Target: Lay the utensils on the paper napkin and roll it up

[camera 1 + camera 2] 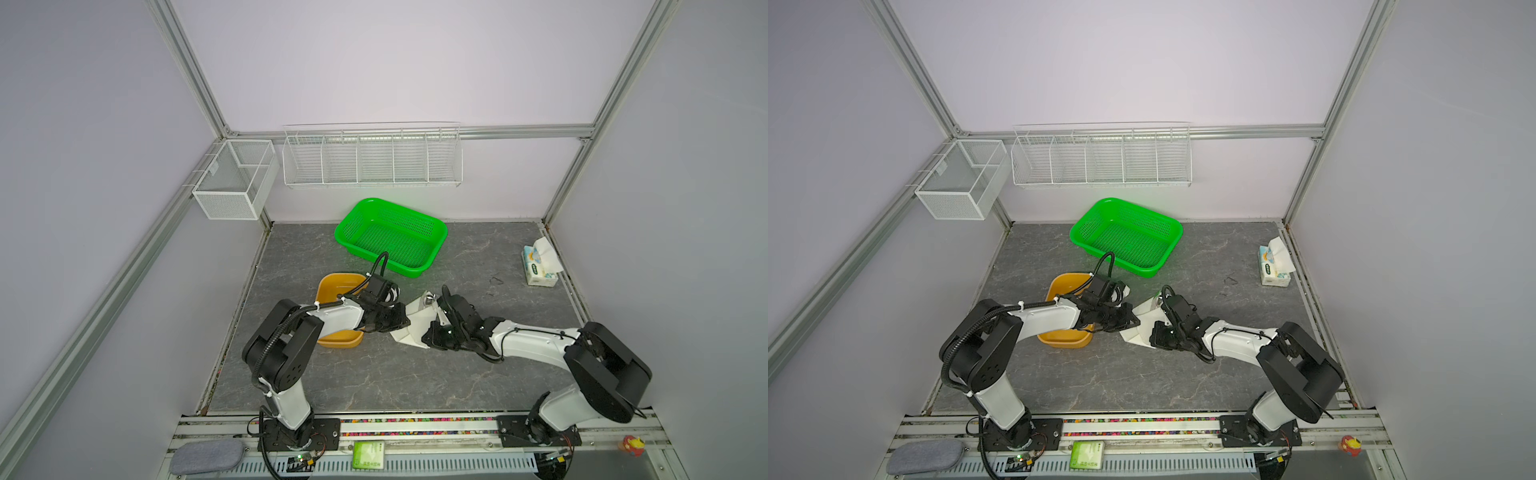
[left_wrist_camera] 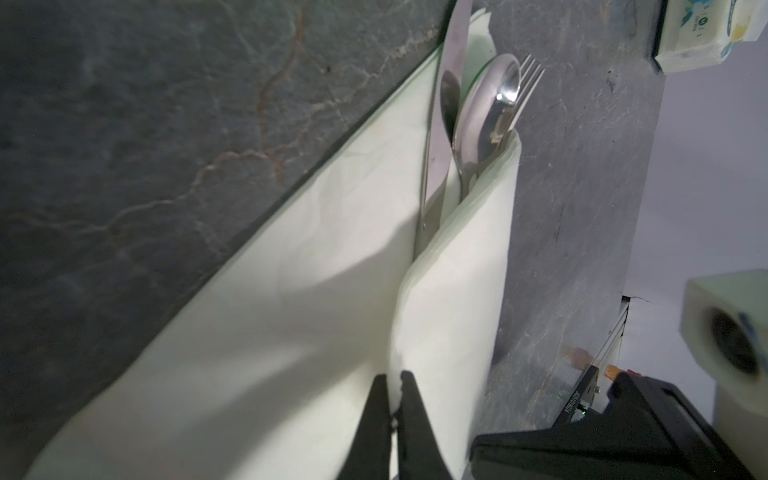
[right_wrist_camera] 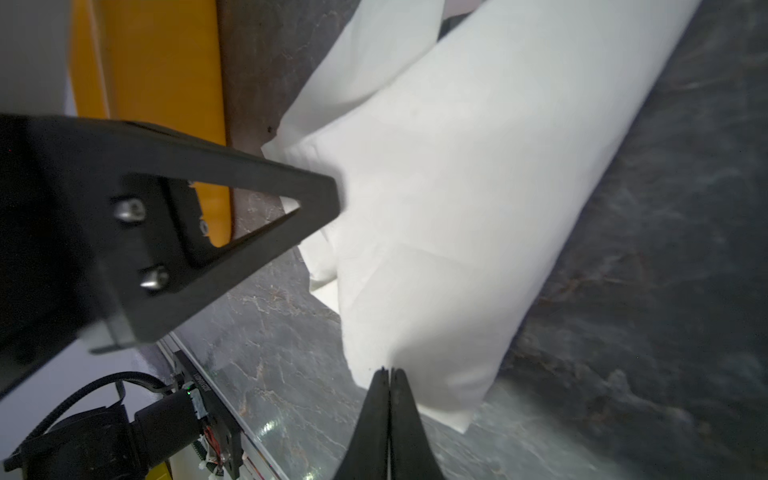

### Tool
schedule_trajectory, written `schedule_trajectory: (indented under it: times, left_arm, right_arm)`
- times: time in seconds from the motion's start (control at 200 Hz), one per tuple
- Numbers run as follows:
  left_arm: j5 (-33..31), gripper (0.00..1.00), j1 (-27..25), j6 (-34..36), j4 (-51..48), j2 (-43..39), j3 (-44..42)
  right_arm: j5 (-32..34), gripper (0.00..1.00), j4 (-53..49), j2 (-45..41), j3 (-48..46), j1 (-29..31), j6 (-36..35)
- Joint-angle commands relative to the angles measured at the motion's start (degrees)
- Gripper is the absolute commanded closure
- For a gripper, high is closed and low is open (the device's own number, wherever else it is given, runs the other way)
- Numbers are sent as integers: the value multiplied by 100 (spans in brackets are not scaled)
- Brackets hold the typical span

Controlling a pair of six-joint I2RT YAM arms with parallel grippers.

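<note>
The white paper napkin (image 1: 417, 322) (image 1: 1142, 320) lies mid-table, folded over the utensils into a loose roll (image 3: 478, 208). In the left wrist view the knife (image 2: 451, 83), spoon (image 2: 486, 112) and fork (image 2: 530, 72) stick out of the roll's far end (image 2: 457, 291). The left gripper (image 2: 392, 378) (image 1: 402, 322) is shut, pinching the napkin's folded edge. The right gripper (image 3: 390, 370) (image 1: 426, 338) is shut, its tips against the roll's near end. No paper shows between its fingers. The left gripper's black finger (image 3: 249, 187) rests at the roll's side.
A yellow tub (image 1: 338, 286) sits under the left arm, right beside the napkin. Behind stands a green basket (image 1: 444, 232). A tissue pack (image 1: 540, 266) lies at the right table edge. Wire racks (image 1: 374, 158) hang on the back wall.
</note>
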Motion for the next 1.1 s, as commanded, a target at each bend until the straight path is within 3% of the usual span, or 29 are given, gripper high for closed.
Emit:
schedule_trajectory:
  times: [0.0,0.445,0.59,0.72,0.86,0.965,1.1]
  left_arm:
    - [66,92,32,82,19,-2,-21]
    - [66,95,31,119,-16,85,-13]
    - [96,95,32,130,-35,77,-11]
    - [83,95,32,182,-123,15,26]
    - [101,95,32,227,-143,15,29]
    - [117,95,32,221,-94,55,-19]
    - [134,95,31,209,-38,97,-46]
  right_arm:
    - [6,94,-216,211,-48,51,-27]
    - [-3,93,91,-79,-455,2,177]
    - [272,93,214,-816,-552,-78,275]
    - [337,92,1158,-1623,-1537,-672,901]
    - [463,90,575,-2173,-1634,-971,828]
    - [307,90,443,-2098,-1360,-958,660]
    - [67,89,1022,-1481,-1057,-657,715]
